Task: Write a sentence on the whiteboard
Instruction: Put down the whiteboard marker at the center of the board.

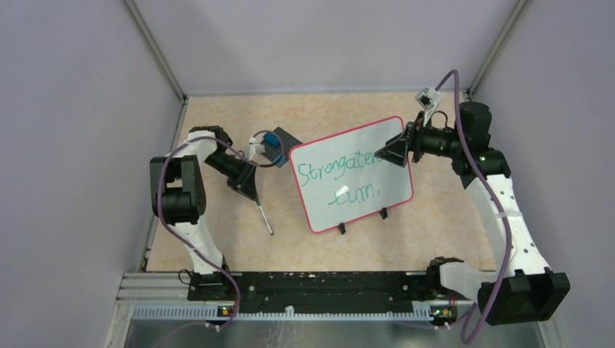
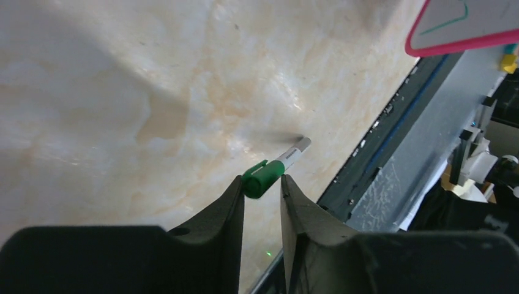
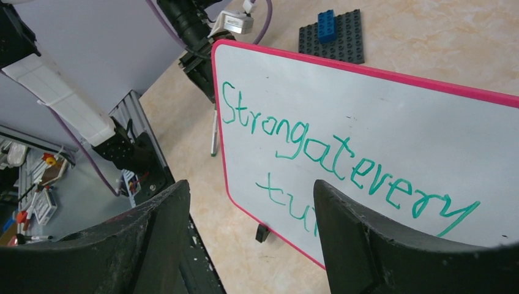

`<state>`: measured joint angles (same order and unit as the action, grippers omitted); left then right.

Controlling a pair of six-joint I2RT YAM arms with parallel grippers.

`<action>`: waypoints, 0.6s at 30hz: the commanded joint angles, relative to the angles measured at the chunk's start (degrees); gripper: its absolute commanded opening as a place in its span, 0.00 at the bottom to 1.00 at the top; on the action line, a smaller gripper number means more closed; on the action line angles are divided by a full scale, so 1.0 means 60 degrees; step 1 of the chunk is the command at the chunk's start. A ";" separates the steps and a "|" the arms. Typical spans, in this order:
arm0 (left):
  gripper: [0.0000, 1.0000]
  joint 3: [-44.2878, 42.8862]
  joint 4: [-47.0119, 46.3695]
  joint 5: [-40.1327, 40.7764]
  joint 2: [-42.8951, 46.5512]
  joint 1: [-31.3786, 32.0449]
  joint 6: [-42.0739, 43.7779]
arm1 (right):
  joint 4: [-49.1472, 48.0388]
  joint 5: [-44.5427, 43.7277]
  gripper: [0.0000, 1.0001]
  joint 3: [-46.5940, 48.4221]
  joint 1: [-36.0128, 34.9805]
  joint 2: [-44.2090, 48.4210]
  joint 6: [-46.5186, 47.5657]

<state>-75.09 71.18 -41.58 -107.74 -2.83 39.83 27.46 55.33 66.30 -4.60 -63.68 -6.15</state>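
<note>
The whiteboard (image 1: 319, 201), white with a red-pink rim and small black feet, stands tilted mid-table and bears green writing, "Strong at every turn." It also shows in the right wrist view (image 3: 392, 116) and as a corner in the left wrist view (image 2: 471, 24). My left gripper (image 1: 252, 190) is left of the board, shut on the green cap end of a marker (image 2: 275, 171). The marker's white barrel (image 1: 267, 217) slants down to the table. My right gripper (image 1: 386, 154) is open and empty, over the board's upper right part, with its jaws (image 3: 251, 190) wide apart.
A small dark-grey plate with blue blocks (image 1: 279, 145) lies behind the board's left corner and shows in the right wrist view (image 3: 343, 37). The black base rail (image 1: 312, 286) runs along the near edge. Walls close the table at left, right and back.
</note>
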 commanded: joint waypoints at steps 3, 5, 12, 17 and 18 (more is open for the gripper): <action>0.39 -0.0720 -0.1034 0.0623 -0.0543 0.0010 -0.0327 | -0.0366 -0.0022 0.72 -0.0031 0.0089 0.0337 -0.0032; 0.44 -0.0820 -0.1061 0.0637 -0.0650 0.0011 -0.0367 | -0.0319 -0.0062 0.72 -0.0007 0.0094 0.0351 0.0016; 0.52 -0.1358 -0.1338 0.0620 -0.0176 -0.0004 -0.0863 | -0.0166 -0.0206 0.72 0.0099 0.0100 0.0430 0.0133; 0.73 -0.1598 -0.1863 0.0001 0.0740 -0.0008 -0.1535 | 0.0223 -0.0499 0.73 0.0317 0.0152 0.0455 0.0554; 0.81 -0.1656 -0.2042 -0.0042 0.0990 -0.0024 -0.1718 | 0.0374 -0.0588 0.73 0.0395 0.0242 0.0441 0.0637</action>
<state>-81.95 62.61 -38.28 -109.38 -2.85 33.65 27.99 53.65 66.00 -4.56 -62.43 -5.28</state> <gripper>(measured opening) 0.703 0.729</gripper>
